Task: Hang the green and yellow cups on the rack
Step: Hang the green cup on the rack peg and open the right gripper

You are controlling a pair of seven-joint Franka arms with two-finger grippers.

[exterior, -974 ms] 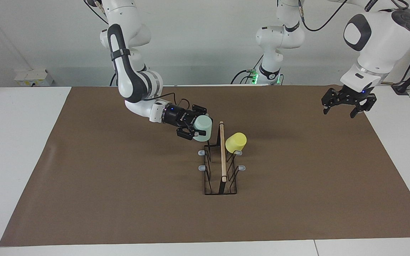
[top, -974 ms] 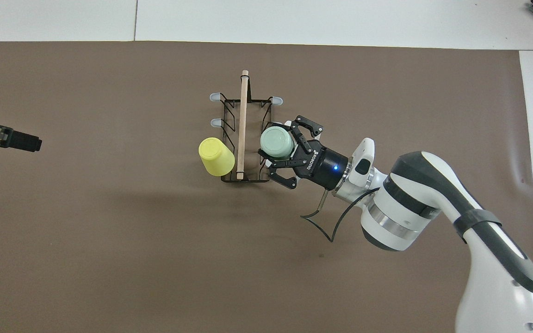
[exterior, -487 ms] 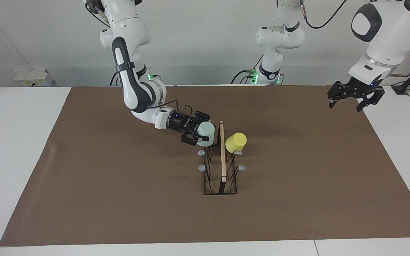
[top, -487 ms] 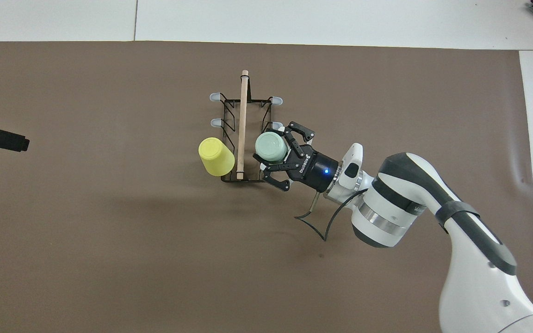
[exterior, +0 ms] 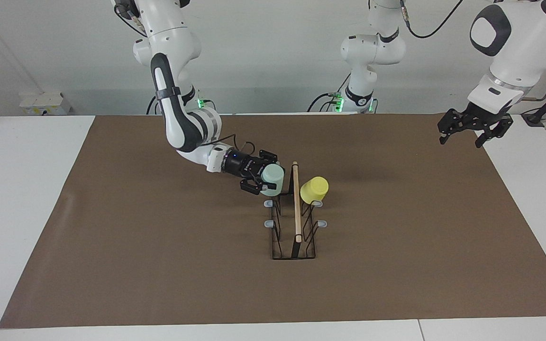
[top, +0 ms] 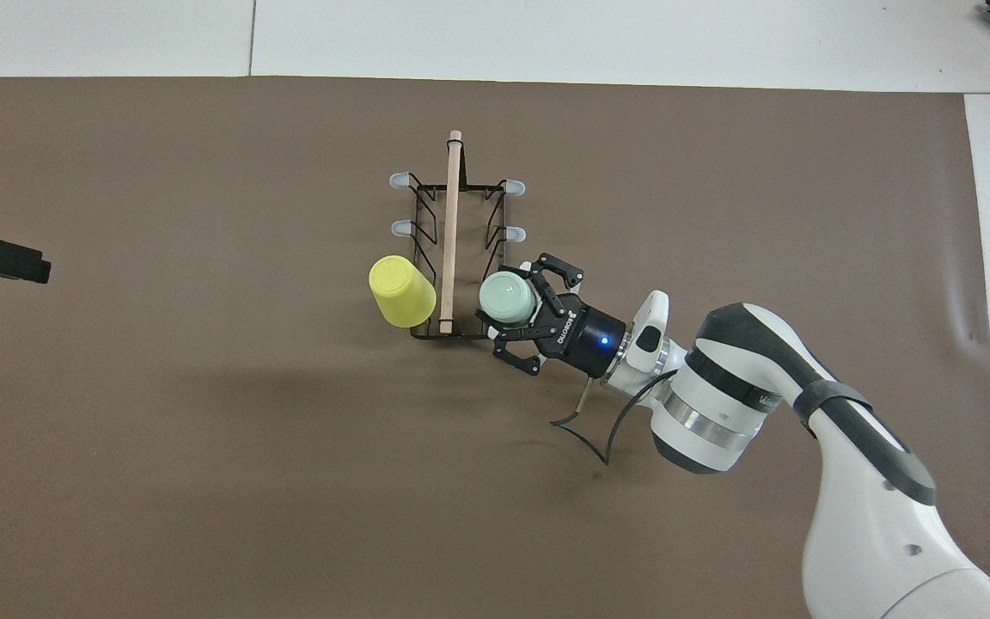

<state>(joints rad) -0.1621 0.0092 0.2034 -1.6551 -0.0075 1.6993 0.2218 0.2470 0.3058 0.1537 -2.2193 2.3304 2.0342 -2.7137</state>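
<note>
Both cups at rack [exterior: 293, 222], prongs hidden.

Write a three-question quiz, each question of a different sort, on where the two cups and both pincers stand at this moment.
1. True or false: the yellow cup hangs on the rack.
2. Which pincer grips the green cup? A left, B right.
3. Fill in: the left pincer waits over the table's ____ arm's end.

Key: 1 true, it sits upside down on a prong at the rack's end nearer the robots. 2 B, the right pincer. 3 left.
</note>
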